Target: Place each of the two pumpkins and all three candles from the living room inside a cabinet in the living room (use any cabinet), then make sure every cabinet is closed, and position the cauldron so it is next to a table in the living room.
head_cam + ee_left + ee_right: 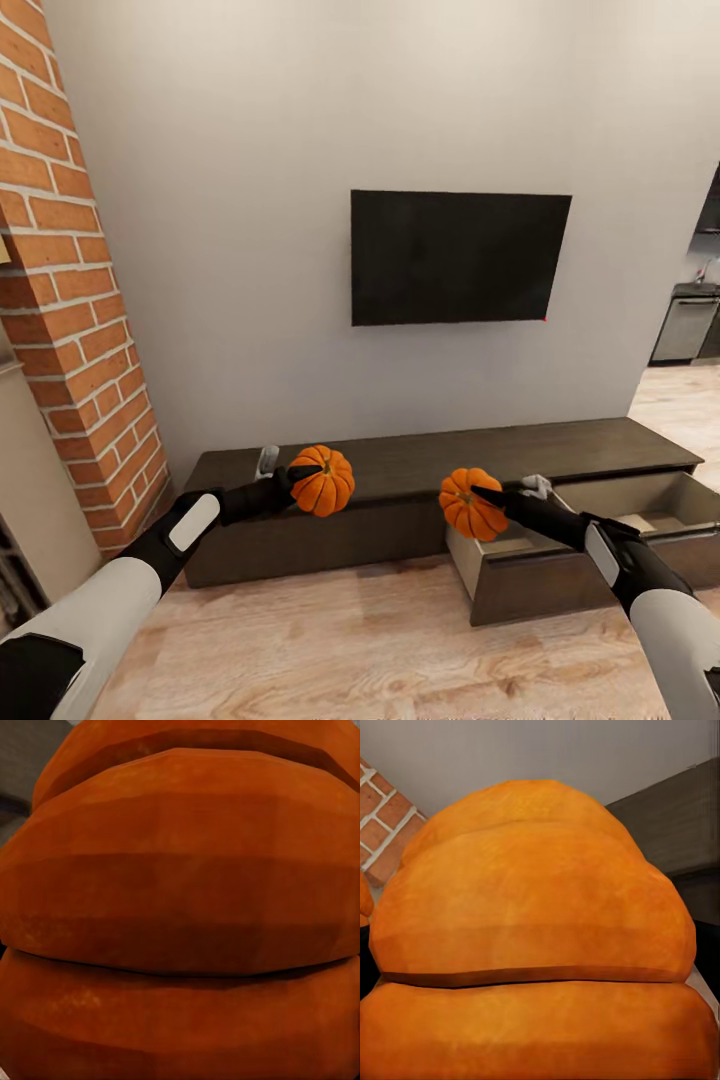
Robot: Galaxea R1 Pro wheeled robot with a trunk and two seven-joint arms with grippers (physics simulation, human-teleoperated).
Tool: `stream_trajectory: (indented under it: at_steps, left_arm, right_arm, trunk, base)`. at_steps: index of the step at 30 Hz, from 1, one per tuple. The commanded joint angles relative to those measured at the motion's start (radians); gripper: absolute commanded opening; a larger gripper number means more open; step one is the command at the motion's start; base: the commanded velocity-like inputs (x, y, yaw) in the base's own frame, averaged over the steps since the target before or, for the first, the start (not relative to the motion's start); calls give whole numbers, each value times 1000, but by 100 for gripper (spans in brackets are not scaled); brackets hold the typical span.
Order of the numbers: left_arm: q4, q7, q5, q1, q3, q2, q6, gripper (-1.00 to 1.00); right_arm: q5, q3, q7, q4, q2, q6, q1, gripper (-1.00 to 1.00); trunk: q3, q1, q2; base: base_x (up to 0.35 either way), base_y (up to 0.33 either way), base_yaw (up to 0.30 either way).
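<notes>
Two orange ribbed pumpkins hang in front of the long dark cabinet (430,462). My left gripper (300,481) is shut on the left pumpkin (324,481), whose ribs show close up in the left wrist view (180,900). My right gripper (487,496) is shut on the right pumpkin (468,505), seen close up in the right wrist view (540,937), just above the near corner of an open drawer (520,585). A pale part of my left gripper shows against the cabinet top. Another pale piece (537,487) is part of my right gripper. The cauldron and the table are out of view.
A second drawer (650,505) stands open at the cabinet's right end. A black TV (458,256) hangs on the grey wall above. A brick column (70,300) rises at the left. Wood floor (350,640) lies in front; a kitchen appliance (685,325) shows far right.
</notes>
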Motion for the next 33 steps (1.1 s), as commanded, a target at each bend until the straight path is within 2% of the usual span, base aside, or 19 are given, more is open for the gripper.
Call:
stream_trajectory:
  at_steps: [1,33]
  left_arm:
    - [0,0,2,0,0,0,1,-100]
    - [0,-2,3,0,0,9,3,-100]
  right_arm:
    - [-2,0,0,1,0,0,0,-100]
    - [-4,0,-6,9,0,-3,0,-100]
  trunk:
    - [-1,0,0]
    - [-43,0,0]
  base:
    - [0,0,-153]
    - [0,0,-166]
